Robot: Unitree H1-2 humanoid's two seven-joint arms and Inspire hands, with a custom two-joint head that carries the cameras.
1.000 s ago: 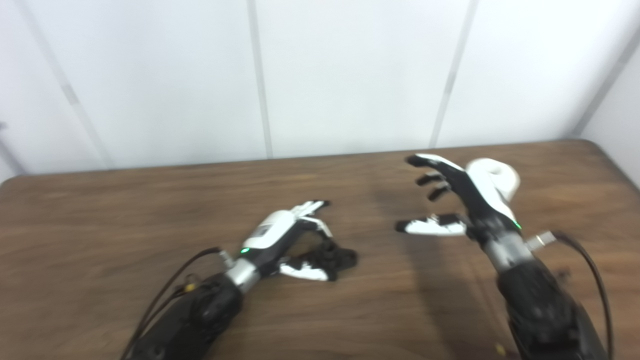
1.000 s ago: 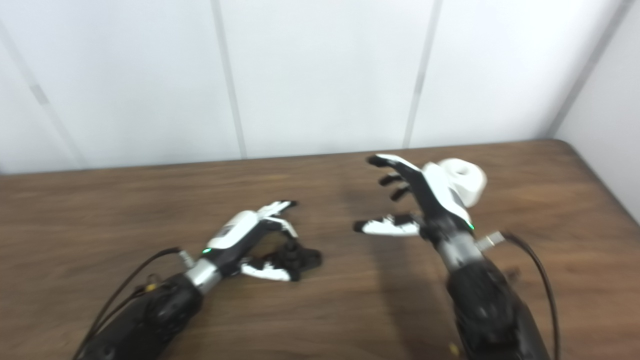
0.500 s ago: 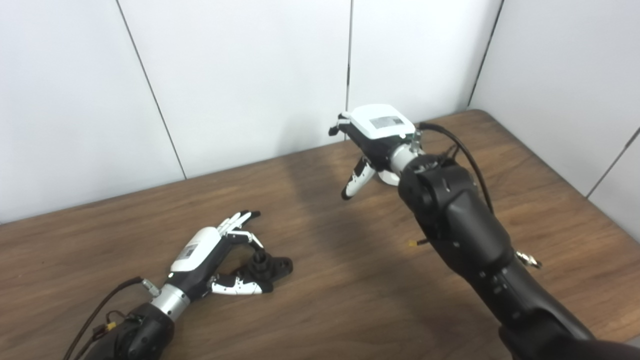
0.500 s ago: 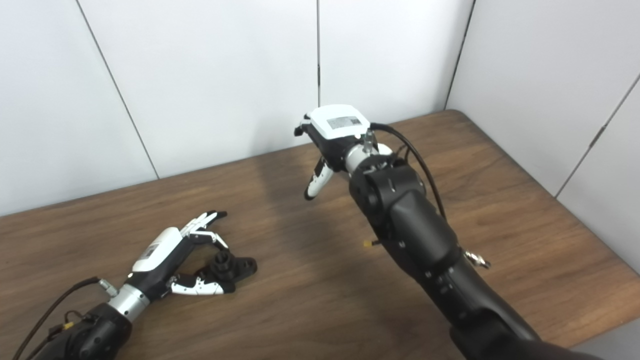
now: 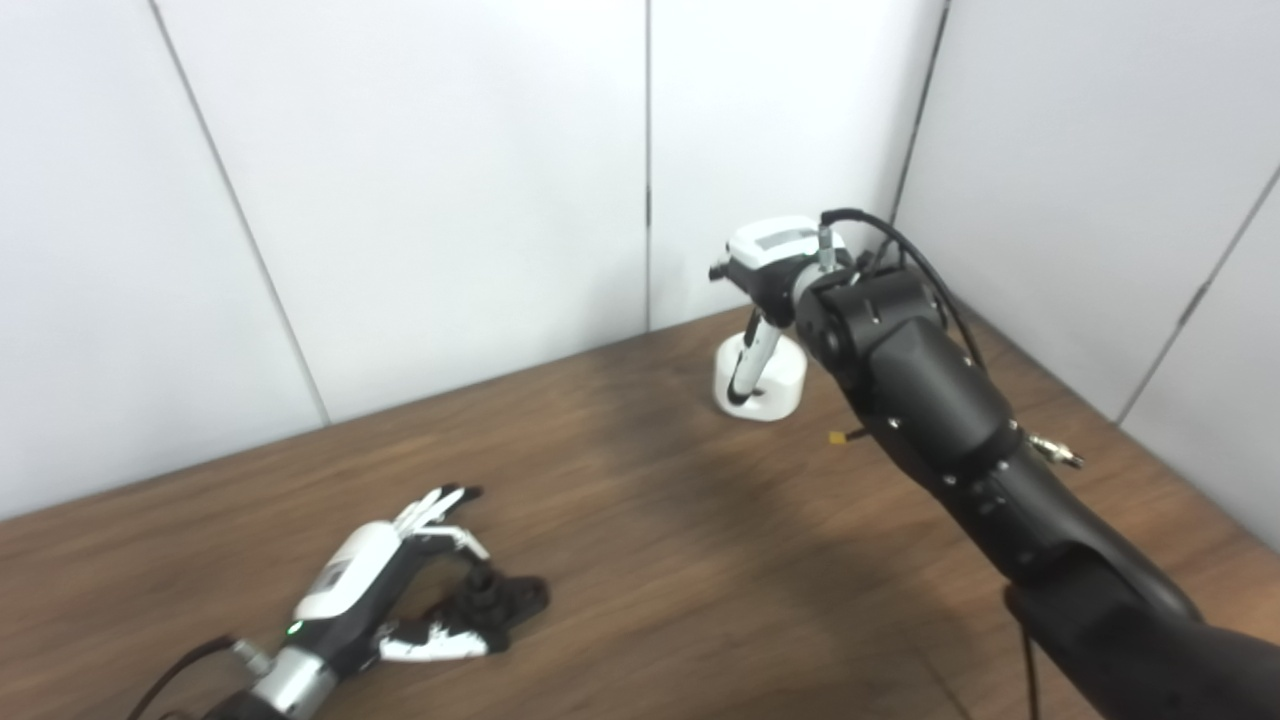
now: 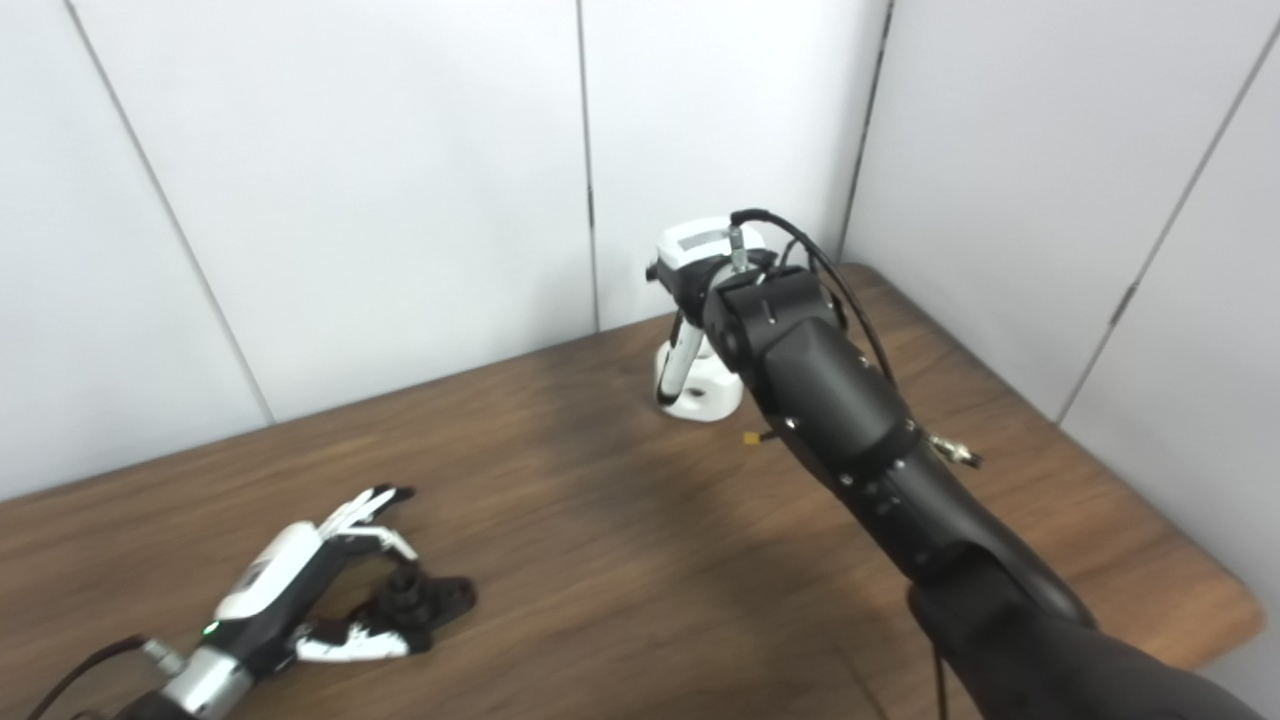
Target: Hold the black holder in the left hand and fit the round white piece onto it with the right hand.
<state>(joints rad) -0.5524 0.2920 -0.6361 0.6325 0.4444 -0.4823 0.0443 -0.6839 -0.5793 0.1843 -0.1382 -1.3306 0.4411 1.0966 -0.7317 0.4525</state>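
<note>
At the near left of the brown bench (image 5: 620, 560), the left robot hand (image 5: 385, 590) lies low on the wood, its forearm coming in from the bottom left corner. Its fingers (image 5: 440, 505) are spread and curved over the black holder (image 5: 495, 600), with the thumb (image 5: 430, 643) stretched along the near side of it. The black holder sits on the bench inside this loose cup; whether the fingers actually press on it cannot be told, and the hand looks open around it.

Well apart, toward the far right corner by the white wall panels (image 5: 430, 200), the right arm (image 5: 930, 400) reaches out long and high. The right robot hand (image 5: 765, 290) points down over the round white piece (image 5: 770, 385), which stands on the bench. A finger (image 5: 745, 365) reaches down to it, seemingly into its top. Whether it grips the piece cannot be told.
</note>
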